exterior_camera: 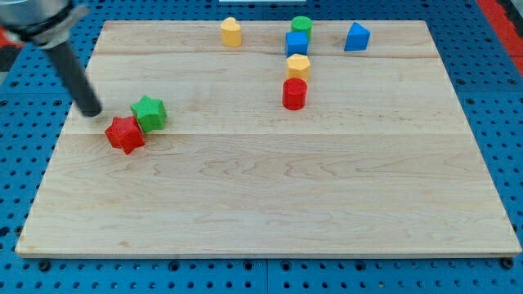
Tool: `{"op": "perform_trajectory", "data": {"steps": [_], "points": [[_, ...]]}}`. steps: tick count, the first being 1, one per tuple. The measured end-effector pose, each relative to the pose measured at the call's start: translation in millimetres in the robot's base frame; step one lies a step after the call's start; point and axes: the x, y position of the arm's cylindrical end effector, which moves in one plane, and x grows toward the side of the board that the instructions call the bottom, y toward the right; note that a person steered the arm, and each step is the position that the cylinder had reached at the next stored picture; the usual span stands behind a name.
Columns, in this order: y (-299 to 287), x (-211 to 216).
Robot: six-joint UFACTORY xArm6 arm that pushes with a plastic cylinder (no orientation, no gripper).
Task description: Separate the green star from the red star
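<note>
The green star lies at the board's left, touching the red star, which sits just below and to the left of it. My dark rod comes down from the view's top left. My tip rests on the board to the left of both stars, a short gap away from them, level with the green star.
Near the view's top middle stand a yellow block, a green cylinder, a blue cube, a yellow hexagonal block and a red cylinder. A blue block lies top right. The wooden board ends at blue matting.
</note>
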Motion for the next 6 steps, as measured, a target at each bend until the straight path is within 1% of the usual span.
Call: {"op": "perform_trajectory", "data": {"steps": [1, 2, 3, 4, 5, 6], "points": [[85.0, 1.5], [56.4, 16.3], [47.0, 27.1], [80.7, 43.6], [97.0, 60.6], [96.2, 86.2]]}}
